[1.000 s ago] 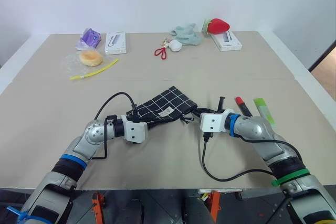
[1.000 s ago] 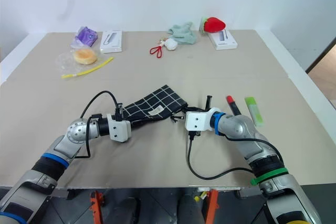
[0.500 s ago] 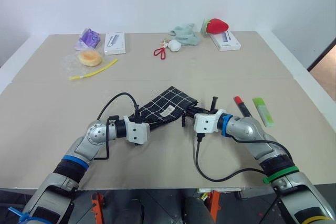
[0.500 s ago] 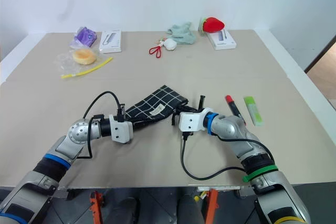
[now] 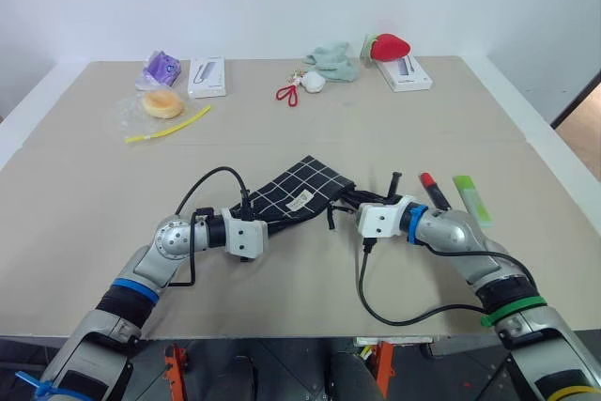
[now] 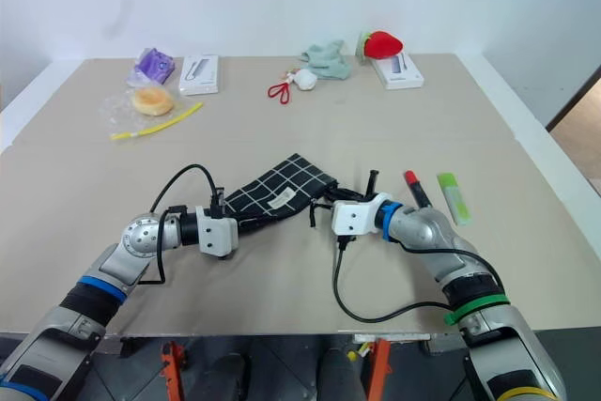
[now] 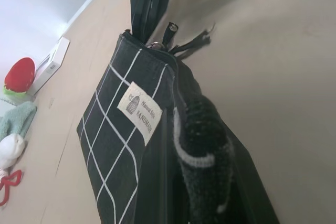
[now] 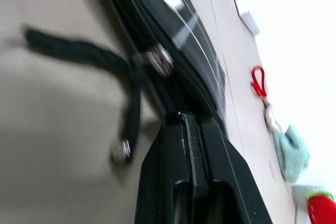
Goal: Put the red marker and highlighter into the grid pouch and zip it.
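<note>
Barely begun: left gripper [image 5: 266, 228] and right gripper [image 5: 346, 204] both clamped shut on opposite ends of the grid pouch [image 5: 299, 194] mid-worktop [image 5: 282, 129], with red marker [image 5: 433, 189] and highlighter [image 5: 470, 198] lying outside beside it, zipping yet to come.

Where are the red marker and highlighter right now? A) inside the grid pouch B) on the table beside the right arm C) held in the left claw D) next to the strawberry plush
B: the red marker and highlighter lie on the table beside the right arm, outside the grid pouch.
</note>
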Motion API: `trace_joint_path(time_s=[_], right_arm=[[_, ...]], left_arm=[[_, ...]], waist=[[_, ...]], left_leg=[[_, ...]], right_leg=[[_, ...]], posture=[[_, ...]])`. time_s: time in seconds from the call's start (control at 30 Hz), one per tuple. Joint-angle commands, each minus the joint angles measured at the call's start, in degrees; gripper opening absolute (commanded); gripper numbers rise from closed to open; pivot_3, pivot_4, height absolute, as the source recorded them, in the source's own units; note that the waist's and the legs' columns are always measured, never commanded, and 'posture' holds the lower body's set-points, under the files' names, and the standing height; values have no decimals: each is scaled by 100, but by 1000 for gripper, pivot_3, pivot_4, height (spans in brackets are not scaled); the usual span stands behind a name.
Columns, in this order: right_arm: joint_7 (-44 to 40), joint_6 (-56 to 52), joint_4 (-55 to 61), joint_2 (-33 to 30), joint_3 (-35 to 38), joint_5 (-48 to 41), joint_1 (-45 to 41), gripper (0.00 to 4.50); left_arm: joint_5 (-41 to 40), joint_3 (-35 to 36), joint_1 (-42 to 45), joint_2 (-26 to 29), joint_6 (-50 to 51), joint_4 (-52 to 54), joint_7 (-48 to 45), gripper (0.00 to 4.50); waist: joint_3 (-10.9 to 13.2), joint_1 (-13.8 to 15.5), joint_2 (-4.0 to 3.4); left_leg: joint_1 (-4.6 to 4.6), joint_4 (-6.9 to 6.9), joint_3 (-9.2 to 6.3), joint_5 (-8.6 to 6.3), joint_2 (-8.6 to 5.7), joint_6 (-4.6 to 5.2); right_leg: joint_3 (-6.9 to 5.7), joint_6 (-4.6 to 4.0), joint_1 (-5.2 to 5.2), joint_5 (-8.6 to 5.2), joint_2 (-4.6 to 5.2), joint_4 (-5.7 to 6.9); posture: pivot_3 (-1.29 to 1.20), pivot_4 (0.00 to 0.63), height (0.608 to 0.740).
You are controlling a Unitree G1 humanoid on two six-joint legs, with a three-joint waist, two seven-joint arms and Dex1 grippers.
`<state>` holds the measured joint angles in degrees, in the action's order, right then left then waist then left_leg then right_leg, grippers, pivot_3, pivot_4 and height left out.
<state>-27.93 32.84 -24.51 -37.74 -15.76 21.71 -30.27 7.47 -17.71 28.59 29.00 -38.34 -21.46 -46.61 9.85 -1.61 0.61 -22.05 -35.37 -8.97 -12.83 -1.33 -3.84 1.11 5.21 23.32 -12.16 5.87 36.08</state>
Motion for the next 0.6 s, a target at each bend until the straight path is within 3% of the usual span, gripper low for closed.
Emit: trace_joint_path(time_s=[0.03, 0.43, 0.6], right_arm=[[18, -13, 218, -50, 197, -128, -53, 25], [217, 74, 71, 555, -114, 209, -247, 25], [759, 321, -69, 610, -296, 841, -450, 25]], left_arm=[[-41, 42, 21, 37, -67, 117, 8, 0], [-184, -5, 131, -145, -42, 157, -138, 0], [-244, 2, 144, -159, -34, 206, -184, 0]], waist=[[0, -9, 0], [0, -32, 0], [0, -62, 0]], left_leg=[[1, -1, 2, 0, 0, 0], [3, -4, 5, 1, 1, 0], [4, -4, 5, 2, 1, 0]], right_leg=[[1, 0, 0, 1, 0, 0], [6, 0, 0, 6, -2, 2], [7, -1, 0, 8, -3, 3]], posture=[[0, 150, 740], [0, 150, 740], [0, 150, 740]])
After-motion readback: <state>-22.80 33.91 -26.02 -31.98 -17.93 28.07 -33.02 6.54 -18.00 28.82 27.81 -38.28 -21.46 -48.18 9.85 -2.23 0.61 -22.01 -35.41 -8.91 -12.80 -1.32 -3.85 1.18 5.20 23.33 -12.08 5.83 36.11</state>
